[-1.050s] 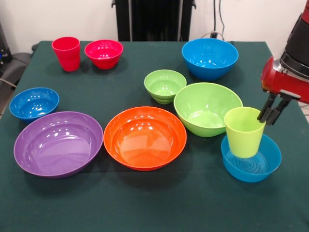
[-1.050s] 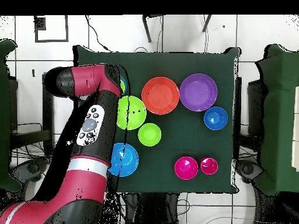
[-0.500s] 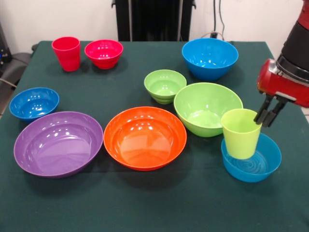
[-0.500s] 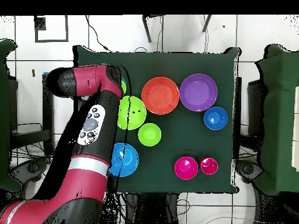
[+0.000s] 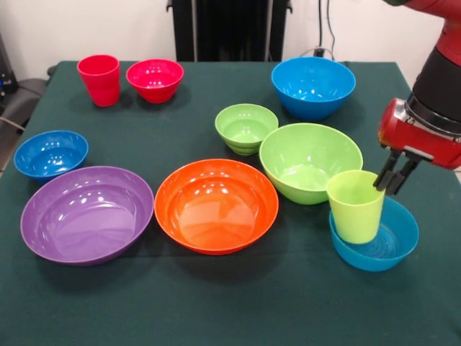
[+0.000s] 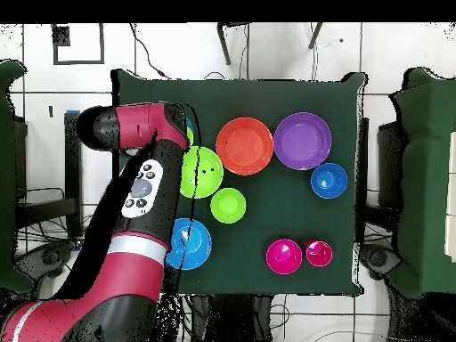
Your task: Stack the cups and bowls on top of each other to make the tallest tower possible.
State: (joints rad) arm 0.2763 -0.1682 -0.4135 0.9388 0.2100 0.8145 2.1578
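- Pincer [image 5: 390, 180]: two dark fingers close together, pinching the far-right rim of the lime-green cup [image 5: 354, 205]. Red arm [image 6: 134, 191] hides it from overhead.
- Cup stands in the teal-blue bowl [image 5: 385, 249], tilted a little, at the bowl's 9 o'clock side. Bowl sits on the green table [image 5: 230, 303] near its right edge in the front view.
- Large lime-green bowl [image 5: 308, 160] just beside the cup, at its 10 o'clock.
- Small ribbed lime-green bowl [image 5: 245, 127] touching or nearly touching the large one, at its 10 o'clock.
- Big blue bowl [image 5: 312, 85] at 12 o'clock of the large green bowl, apart from it.
- Orange bowl [image 5: 216, 204] and purple bowl [image 5: 86, 213] side by side toward 9 o'clock of the cup.
- Small dark-blue bowl [image 5: 50, 153] at 11 o'clock of the purple bowl.
- Red cup [image 5: 99, 79] and small red bowl [image 5: 155, 78] stand side by side at the far left corner, well apart from the pincer.
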